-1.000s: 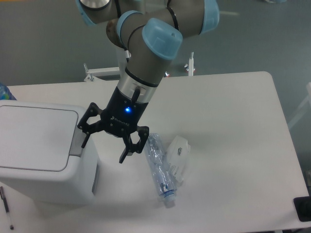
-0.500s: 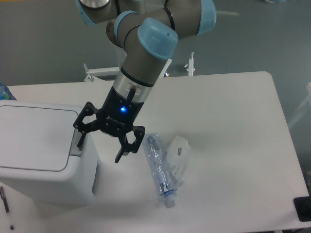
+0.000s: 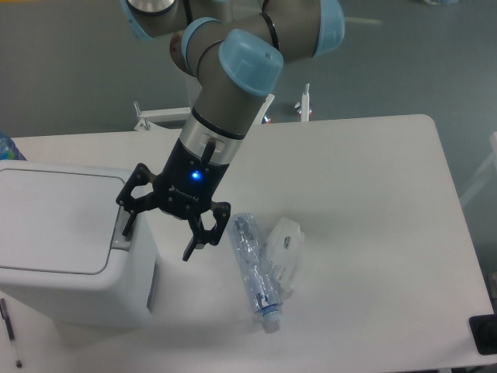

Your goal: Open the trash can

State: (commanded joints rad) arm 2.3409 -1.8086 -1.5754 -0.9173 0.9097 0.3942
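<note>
The black two-finger gripper (image 3: 161,233), jaws spread wide, has shifted left so one fingertip now sits over the grey push tab (image 3: 122,231) of the large white boxy plastic trash can (image 3: 70,249) at table-left, lid still shut, press looks imminent.

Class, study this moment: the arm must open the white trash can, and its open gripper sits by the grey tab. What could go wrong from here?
1. The gripper is open, with one finger over the grey push tab and the other hanging off the trash can; a slightly off push might slip past the tab, leaving the lid shut.
2. The outer finger hangs high above the crushed bottle; only a low sideways move could knock it.
</note>
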